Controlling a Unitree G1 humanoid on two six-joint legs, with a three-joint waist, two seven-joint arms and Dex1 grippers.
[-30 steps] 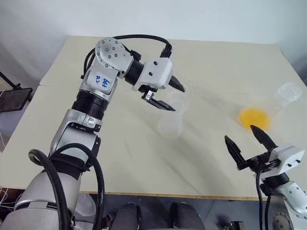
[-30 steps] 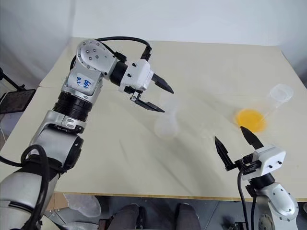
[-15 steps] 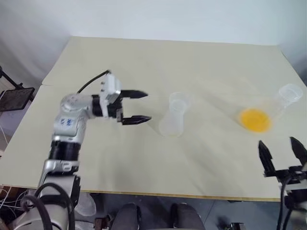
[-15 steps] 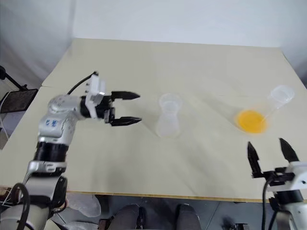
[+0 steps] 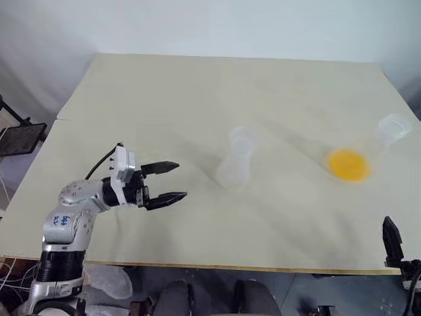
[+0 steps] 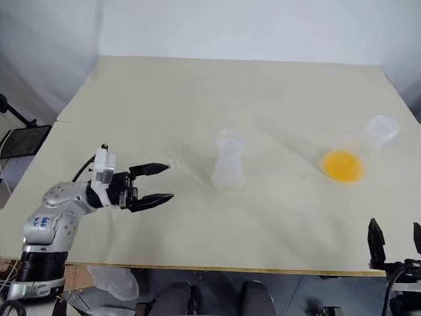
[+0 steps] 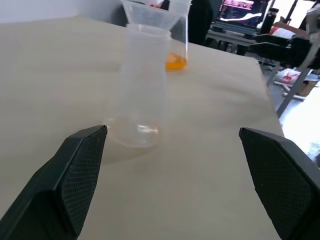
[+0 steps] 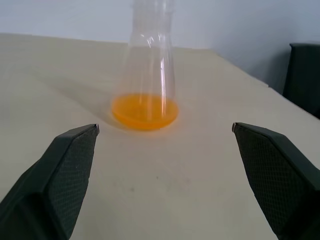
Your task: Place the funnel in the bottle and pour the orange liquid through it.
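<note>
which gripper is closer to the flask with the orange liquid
Right. The right gripper sits at the table's near edge, just short of the flask; the left gripper is far across the table, to the left of the bottle.

Two black textured fingertips of the right gripper rise from the lower left and lower right corners of the frame, set wide apart with nothing between them. Above the gap, in the upper middle of the frame, a clear conical flask stands upright on the beige table, its top cut off by the frame's edge. A shallow layer of orange liquid covers its base. At the right edge sits a dark object, possibly a chair back.
</note>
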